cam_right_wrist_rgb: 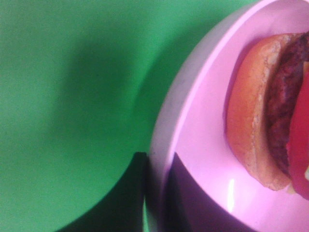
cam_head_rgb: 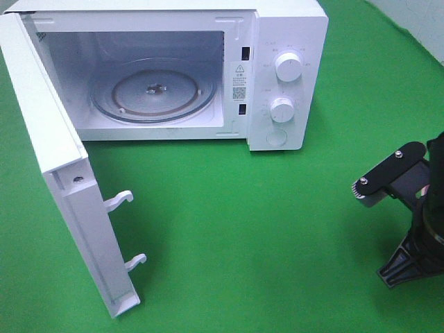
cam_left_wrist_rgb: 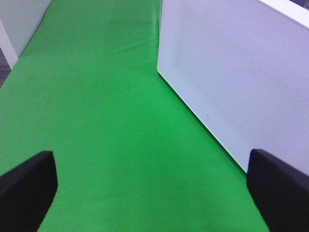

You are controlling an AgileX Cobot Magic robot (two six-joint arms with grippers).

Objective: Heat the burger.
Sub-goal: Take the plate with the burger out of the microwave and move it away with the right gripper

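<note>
One microwave [cam_head_rgb: 173, 69] stands at the back of the green desk [cam_head_rgb: 263, 229], its one door [cam_head_rgb: 62, 187] swung wide open on the left. Two white latch hooks [cam_head_rgb: 119, 201] stick out of the door's inner edge. Two round knobs sit on the control panel, an upper knob [cam_head_rgb: 286, 68] and a lower knob [cam_head_rgb: 282, 109], one above the other. Inside the cavity lies one glass turntable [cam_head_rgb: 154, 94], and nothing rests on it.

One burger [cam_right_wrist_rgb: 275, 116] shows only in the right wrist view, lying on one pink plate [cam_right_wrist_rgb: 203, 159]. Its bun, dark patty and a red tomato slice are visible; the rest is cut off by the frame edge. The right gripper [cam_right_wrist_rgb: 157, 193] is clamped on the plate's rim, one dark finger under the rim and one over it. In the high view the right arm [cam_head_rgb: 416, 215] stands at the right edge of the desk, well apart from the microwave, and neither plate nor burger shows there.

The left gripper [cam_left_wrist_rgb: 152, 186] has its two fingers spread wide apart, holding nothing. It hangs over bare desk just beside the outer face of the open door, which stands between it and the cavity.
</note>
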